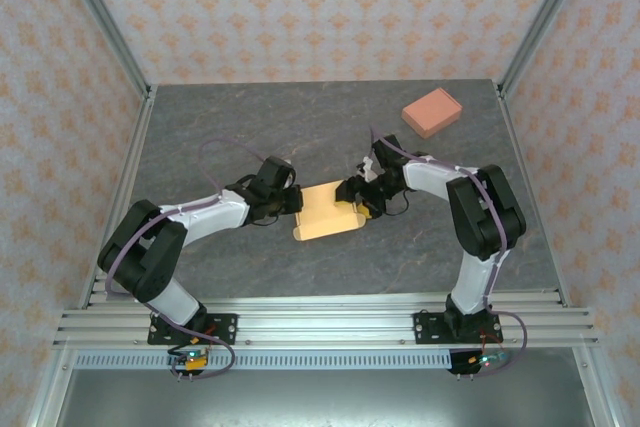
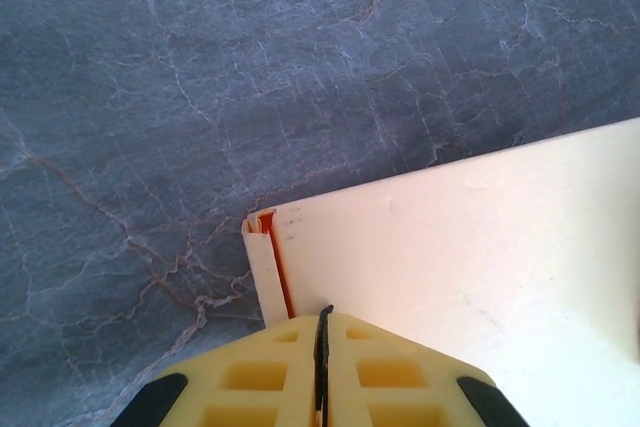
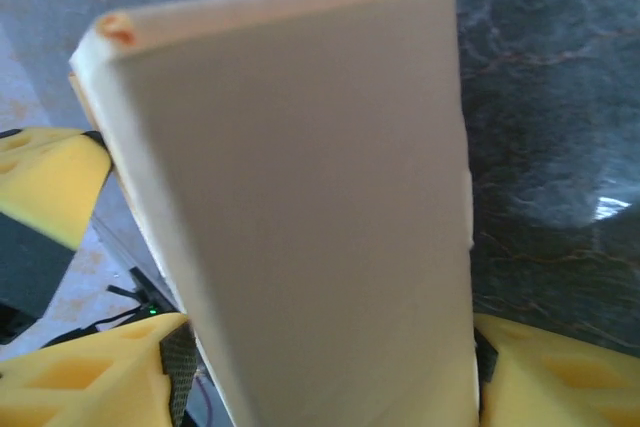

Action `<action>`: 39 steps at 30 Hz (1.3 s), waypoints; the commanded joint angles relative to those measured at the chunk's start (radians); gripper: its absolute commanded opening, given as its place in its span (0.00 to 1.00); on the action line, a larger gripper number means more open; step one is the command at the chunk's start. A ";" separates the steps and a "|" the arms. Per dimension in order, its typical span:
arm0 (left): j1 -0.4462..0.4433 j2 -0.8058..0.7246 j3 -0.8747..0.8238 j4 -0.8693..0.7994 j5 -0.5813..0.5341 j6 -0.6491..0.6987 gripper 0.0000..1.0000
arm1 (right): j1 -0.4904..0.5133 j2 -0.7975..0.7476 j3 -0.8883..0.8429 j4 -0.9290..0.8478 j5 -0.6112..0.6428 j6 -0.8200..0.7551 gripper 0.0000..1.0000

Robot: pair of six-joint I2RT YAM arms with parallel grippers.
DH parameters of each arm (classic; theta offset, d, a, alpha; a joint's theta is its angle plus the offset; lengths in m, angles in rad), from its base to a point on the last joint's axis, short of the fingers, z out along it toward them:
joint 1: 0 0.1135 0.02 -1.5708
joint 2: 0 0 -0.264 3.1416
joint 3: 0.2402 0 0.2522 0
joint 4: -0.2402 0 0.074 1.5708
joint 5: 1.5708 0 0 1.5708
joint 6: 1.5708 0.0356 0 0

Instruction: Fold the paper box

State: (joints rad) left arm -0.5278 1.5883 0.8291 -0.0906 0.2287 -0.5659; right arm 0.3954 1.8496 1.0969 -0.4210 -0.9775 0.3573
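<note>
Top external: the box (image 1: 325, 212) lies mid-desk (image 1: 300, 127), sides being folded. Its left edge is pinched by the clenched left end effector (image 2: 322, 315). A raised panel is straddled by the right end effector (image 1: 355, 190); whether it is gripped cannot be told. Next, that panel likely needs creasing inward.

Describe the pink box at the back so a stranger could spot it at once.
Start at the grey marbled table and go to its far right corner, beyond the right arm. A small flat box lies there alone. It is salmon pink and untouched, unlike the pale cream paper box in the middle of the table.
</note>
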 commanded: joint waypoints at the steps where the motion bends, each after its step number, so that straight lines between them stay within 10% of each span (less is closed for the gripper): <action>1: 0.010 0.058 -0.057 -0.127 -0.004 0.026 0.11 | -0.003 0.004 0.010 0.070 -0.088 0.046 0.67; 6: 0.012 0.018 -0.054 -0.108 0.010 0.026 0.21 | -0.004 -0.021 -0.015 0.141 -0.118 0.167 0.59; 15: 0.009 -0.279 -0.024 -0.089 -0.044 0.113 0.68 | -0.006 -0.118 -0.062 0.156 -0.101 0.429 0.46; 24: -0.094 -0.625 -0.443 0.540 0.029 0.673 0.84 | -0.096 -0.173 -0.054 -0.134 -0.117 0.537 0.45; 29: -0.221 -0.609 -0.478 0.431 -0.001 1.068 0.86 | -0.136 -0.157 -0.071 -0.197 -0.186 0.532 0.45; 39: -0.236 -0.330 -0.452 0.644 -0.147 1.254 0.97 | -0.138 -0.108 -0.045 -0.232 -0.222 0.536 0.44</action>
State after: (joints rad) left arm -0.7532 1.2095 0.3428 0.4252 0.1474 0.5873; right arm 0.2562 1.7222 1.0416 -0.5880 -1.1969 0.8642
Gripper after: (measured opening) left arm 0.965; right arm 0.446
